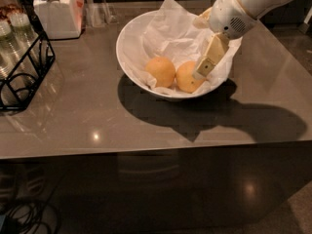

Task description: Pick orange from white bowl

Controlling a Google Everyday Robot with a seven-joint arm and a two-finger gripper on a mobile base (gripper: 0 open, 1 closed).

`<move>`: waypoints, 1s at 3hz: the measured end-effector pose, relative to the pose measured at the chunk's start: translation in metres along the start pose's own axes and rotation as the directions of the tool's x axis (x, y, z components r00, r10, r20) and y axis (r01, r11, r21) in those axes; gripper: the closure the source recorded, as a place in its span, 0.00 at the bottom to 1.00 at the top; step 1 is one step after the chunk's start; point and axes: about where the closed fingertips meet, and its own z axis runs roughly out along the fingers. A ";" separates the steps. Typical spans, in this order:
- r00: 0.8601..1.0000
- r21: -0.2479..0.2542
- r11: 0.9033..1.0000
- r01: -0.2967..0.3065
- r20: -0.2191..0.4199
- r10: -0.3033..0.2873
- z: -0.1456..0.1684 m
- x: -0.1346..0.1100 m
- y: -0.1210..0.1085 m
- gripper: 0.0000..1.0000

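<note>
Pincer [201, 72] above white bowl [127, 43], beside right-hand orange [184, 80].

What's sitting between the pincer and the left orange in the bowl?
In the camera view, the right orange; the pincer hangs over the bowl at that orange's right edge.

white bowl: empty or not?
Not empty. Left orange and right orange lie on crumpled paper inside the white bowl; the gripper hangs over its right side, by the right orange.
</note>
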 end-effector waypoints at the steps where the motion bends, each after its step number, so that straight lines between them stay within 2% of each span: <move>1: 1.000 -0.004 1.000 -0.002 0.001 0.002 0.003 0.001 -0.001 0.19; 2: 1.000 -0.004 1.000 -0.003 0.001 0.003 0.003 0.002 -0.001 0.24; 3: 0.999 -0.070 0.997 -0.026 0.020 0.028 0.025 0.007 -0.006 0.14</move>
